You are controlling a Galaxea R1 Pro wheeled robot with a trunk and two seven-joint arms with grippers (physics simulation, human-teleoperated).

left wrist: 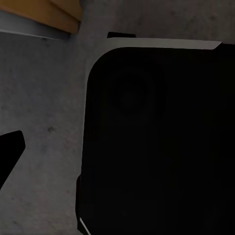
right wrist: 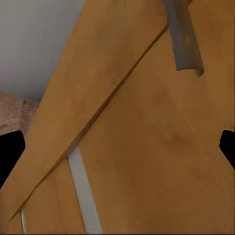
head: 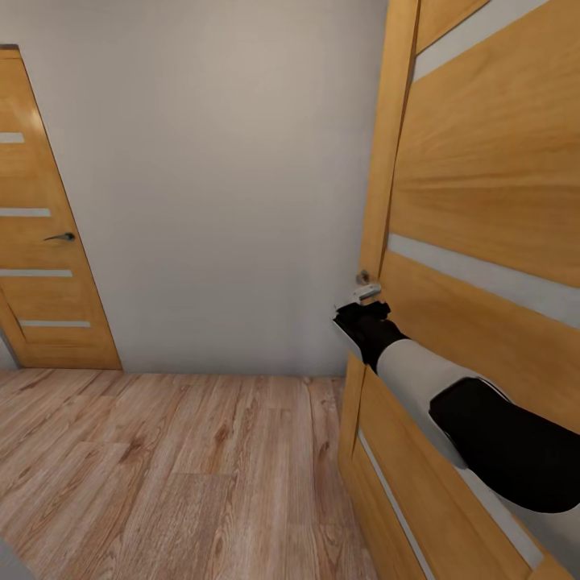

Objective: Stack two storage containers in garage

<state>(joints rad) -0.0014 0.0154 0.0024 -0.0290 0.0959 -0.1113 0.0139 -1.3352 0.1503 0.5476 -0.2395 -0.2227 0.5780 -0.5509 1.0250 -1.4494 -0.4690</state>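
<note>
My right claw (head: 364,304) is up against the edge of the near wooden door (head: 483,201), just by its metal handle (head: 367,290). In the right wrist view both fingertips (right wrist: 11,154) sit at the far edges of the picture with nothing but door panel between them, so I read the claw as wide open and holding nothing. The handle (right wrist: 183,36) shows there as a grey bar, apart from the fingers.

My left claw I cannot judge: its wrist view gives one dark fingertip (left wrist: 10,147) over grey floor (left wrist: 44,98) and the robot's dark body (left wrist: 156,137).

Further out are the white wall (head: 217,161), wood-plank flooring (head: 161,467) and a second closed door (head: 40,242).

I see no storage boxes here, so I can't say where they are. By my reckoning I'm working a door along the way; carrying and stacking are not shown as done.
</note>
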